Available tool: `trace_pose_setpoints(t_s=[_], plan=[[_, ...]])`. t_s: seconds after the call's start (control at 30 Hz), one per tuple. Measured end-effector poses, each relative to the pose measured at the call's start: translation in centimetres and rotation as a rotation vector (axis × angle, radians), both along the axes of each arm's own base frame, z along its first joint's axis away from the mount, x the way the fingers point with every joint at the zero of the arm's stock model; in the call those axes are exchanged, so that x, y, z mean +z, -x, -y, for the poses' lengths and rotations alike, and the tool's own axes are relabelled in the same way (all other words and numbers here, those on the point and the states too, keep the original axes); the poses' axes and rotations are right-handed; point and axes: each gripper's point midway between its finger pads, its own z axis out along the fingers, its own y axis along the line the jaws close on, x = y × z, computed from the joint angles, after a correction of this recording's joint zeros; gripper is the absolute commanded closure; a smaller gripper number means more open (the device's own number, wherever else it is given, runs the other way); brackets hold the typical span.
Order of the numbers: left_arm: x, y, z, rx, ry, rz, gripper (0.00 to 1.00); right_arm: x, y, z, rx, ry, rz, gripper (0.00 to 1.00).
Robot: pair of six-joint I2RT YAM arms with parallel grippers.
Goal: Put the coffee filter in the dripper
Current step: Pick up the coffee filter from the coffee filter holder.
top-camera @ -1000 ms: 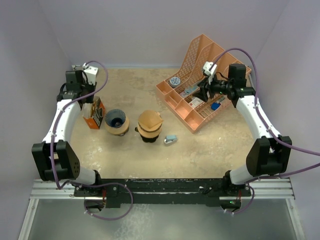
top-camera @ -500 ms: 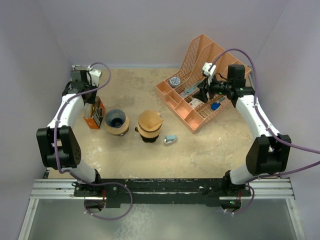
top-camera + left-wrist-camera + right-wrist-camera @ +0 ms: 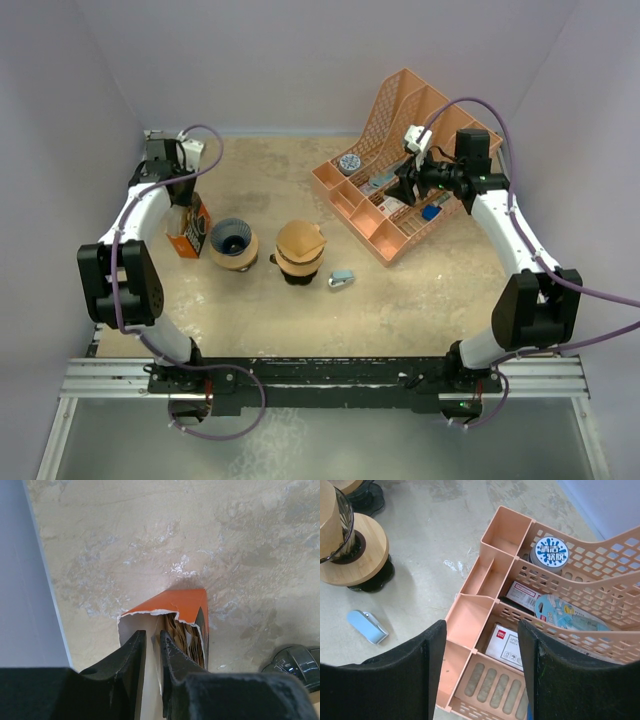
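Observation:
An orange box (image 3: 175, 605) with a torn top stands at the left of the table, brown coffee filters (image 3: 182, 637) packed upright inside it. My left gripper (image 3: 151, 635) reaches into its mouth, jaws nearly together. A thin pale sheet (image 3: 156, 652) stands in the narrow gap against the right finger; I cannot tell whether it is a filter or box lining. From above, the left gripper (image 3: 181, 203) hangs over the box (image 3: 190, 232). Just right of it stands the dripper (image 3: 232, 242), a wooden collar around a dark ribbed cone. My right gripper (image 3: 481, 630) is open and empty over the organizer.
A second wood-and-black brewer (image 3: 300, 250) with a tan top stands mid-table, a small light-blue clip (image 3: 342, 278) beside it. The peach desk organizer (image 3: 395, 215) holds stationery at the back right. The left wall (image 3: 25, 580) runs close to the box.
My left wrist has shifted a little down over the orange box, its elbow has swung in, and its jaws have narrowed. The right arm has barely moved.

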Motion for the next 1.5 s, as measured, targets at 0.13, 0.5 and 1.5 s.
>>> trace_pose_setpoints(t_s=[0.13, 0.5, 1.5], plan=[[-0.7, -0.1, 0.0, -0.001, 0.002, -0.017, 0.88, -0.3, 0.0, 0.0, 0.001, 0.001, -0.009, 0.38], [-0.6, -0.2, 0.0, -0.001, 0.003, -0.014, 1.0, -0.4, 0.1, 0.0, 0.002, 0.003, -0.017, 0.37], [9.0, 3.2, 0.1, 0.011, -0.027, 0.194, 1.0, -0.4, 0.3, -0.1, 0.011, 0.0, -0.021, 0.36]])
